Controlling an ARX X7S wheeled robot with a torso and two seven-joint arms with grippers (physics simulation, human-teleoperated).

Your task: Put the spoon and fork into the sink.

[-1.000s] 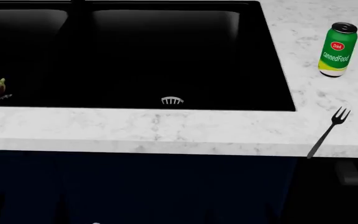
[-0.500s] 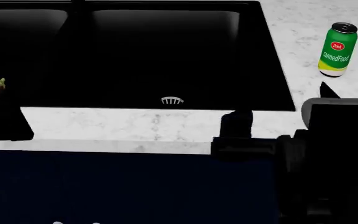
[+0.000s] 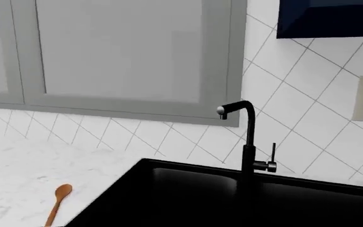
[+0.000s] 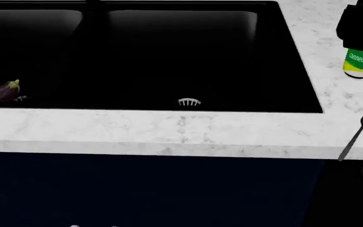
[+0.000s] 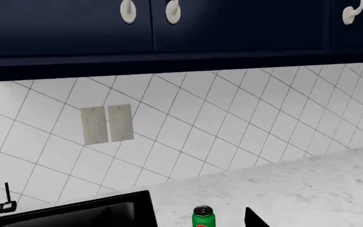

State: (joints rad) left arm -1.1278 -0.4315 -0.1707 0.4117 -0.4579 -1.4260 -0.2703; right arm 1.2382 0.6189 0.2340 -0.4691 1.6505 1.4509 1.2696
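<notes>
The spoon [image 3: 59,201] lies flat on the marble counter [image 4: 168,130], just beside the outer edge of the sink [image 4: 301,85], at about 8 o'clock in the left wrist view; its oval bowl points away toward the tiled wall. It shows in that view only.

The fork [image 4: 358,133] lies on the counter on the other side of the sink, at about 4 o'clock in the head view, tines toward the wall and handle reaching the counter's front edge. It is apart from the basin rim.

The sink is a black double basin. A silver strainer [image 4: 190,101] sits near the front wall of the right basin, and an eggplant [image 4: 2,92] rests in the left basin at 9 o'clock. The black faucet [image 3: 247,142] stands behind the basins.

A green can [image 4: 360,61] stands upright at 2 o'clock, behind the fork. A dark part of the right arm [image 4: 361,23] covers the can's top.

Neither pincer's jaws show clearly in any view, so whether they are open or closed cannot be told.
</notes>
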